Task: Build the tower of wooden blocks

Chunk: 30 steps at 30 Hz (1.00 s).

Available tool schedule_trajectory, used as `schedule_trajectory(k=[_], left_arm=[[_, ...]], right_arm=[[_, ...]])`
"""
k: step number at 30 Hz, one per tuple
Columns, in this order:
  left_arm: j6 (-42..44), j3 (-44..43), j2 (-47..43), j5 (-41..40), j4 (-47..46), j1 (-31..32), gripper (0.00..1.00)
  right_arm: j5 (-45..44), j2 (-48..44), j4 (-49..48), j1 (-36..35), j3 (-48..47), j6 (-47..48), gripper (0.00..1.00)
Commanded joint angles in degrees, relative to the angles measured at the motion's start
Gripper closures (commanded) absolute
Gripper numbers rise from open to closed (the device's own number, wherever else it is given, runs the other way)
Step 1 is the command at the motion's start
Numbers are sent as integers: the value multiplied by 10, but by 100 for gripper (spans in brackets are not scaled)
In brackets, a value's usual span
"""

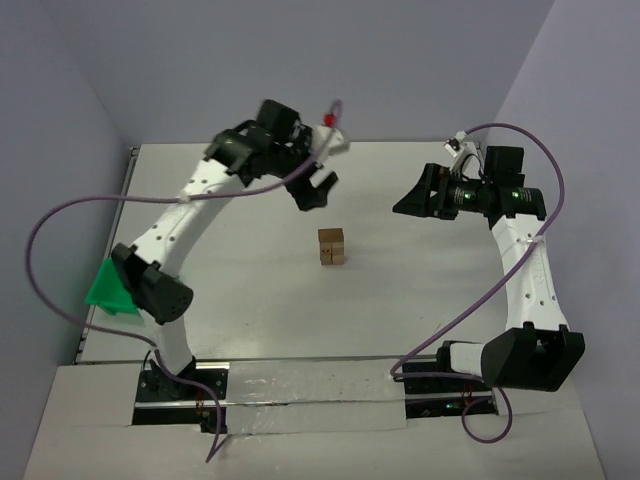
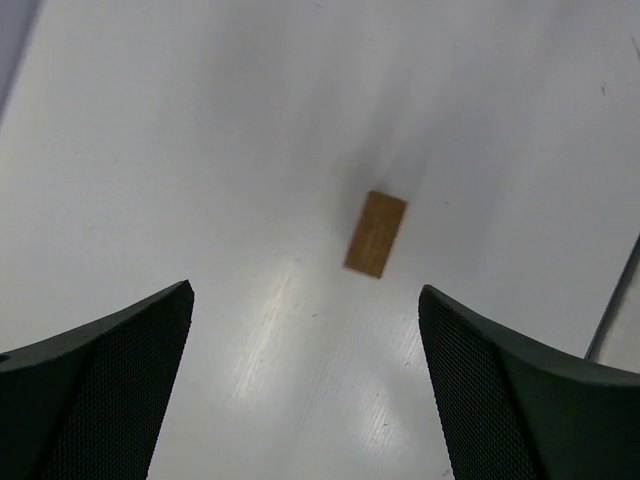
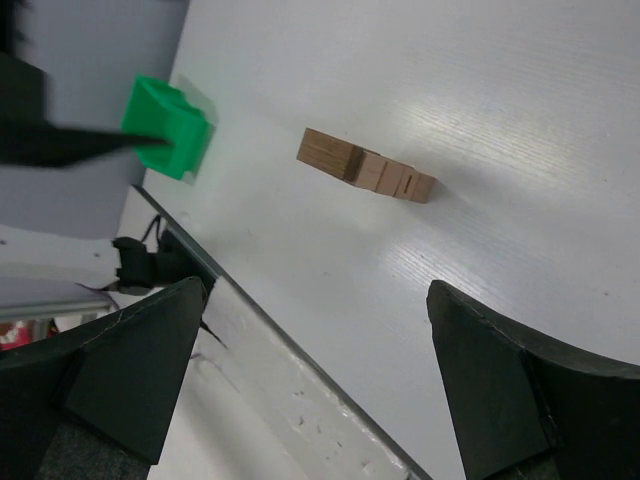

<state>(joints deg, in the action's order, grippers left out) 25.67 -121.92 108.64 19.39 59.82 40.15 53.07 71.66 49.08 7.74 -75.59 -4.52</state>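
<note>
Looks like the tail end of stacking, with tower [image 1: 332, 246] standing free mid surface [image 1: 240, 310], left fingers [image 2: 100, 390] spread wide just far of it, right fingers [image 3: 520, 400] spread too, off to its right; next likely calls for pulling clear without nudging it.

a robot lab bench: white table [image 1: 400, 300] boxed in by plain lilac walls [image 1: 200, 60]

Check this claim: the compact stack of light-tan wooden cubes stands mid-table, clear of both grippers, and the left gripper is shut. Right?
No: the left gripper is open, its fingers wide apart in the left wrist view. The compact stack of light-tan wooden cubes does stand mid-table, clear of it and the right gripper.
</note>
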Motion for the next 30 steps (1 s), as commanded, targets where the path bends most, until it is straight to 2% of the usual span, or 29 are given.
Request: schedule_trajectory(k=[1,3,4,9,11,15,17,22,30], left_arm=[[-163,61,-84,60,-96,-134,1],[-185,101,-116,133,-106,-212,1],[-196,126,-119,140,-116,-239,1],[-232,286,-184,115,-172,-354,1],[-242,348,-225,78,-212,-377,1],[-251,480,-275,-20,-299,-389,1],[-251,514,-286,-55,-323,-389,1],[-251,554,-292,-90,-350,-389,1],[-282,563,-316,-80,-366,-389,1]], right_arm=[[-75,15,1,-45,-28,32,0],[-104,24,-13,-68,-26,37,0],[-120,24,-22,-70,-23,38,0],[-254,22,-138,-102,29,35,0],[-292,21,-187,-104,59,29,0],[-336,25,-279,-107,126,7,0],[-339,29,-290,-107,135,2,0],[-348,6,-294,-106,148,3,0],[-350,-20,-299,-106,162,2,0]])
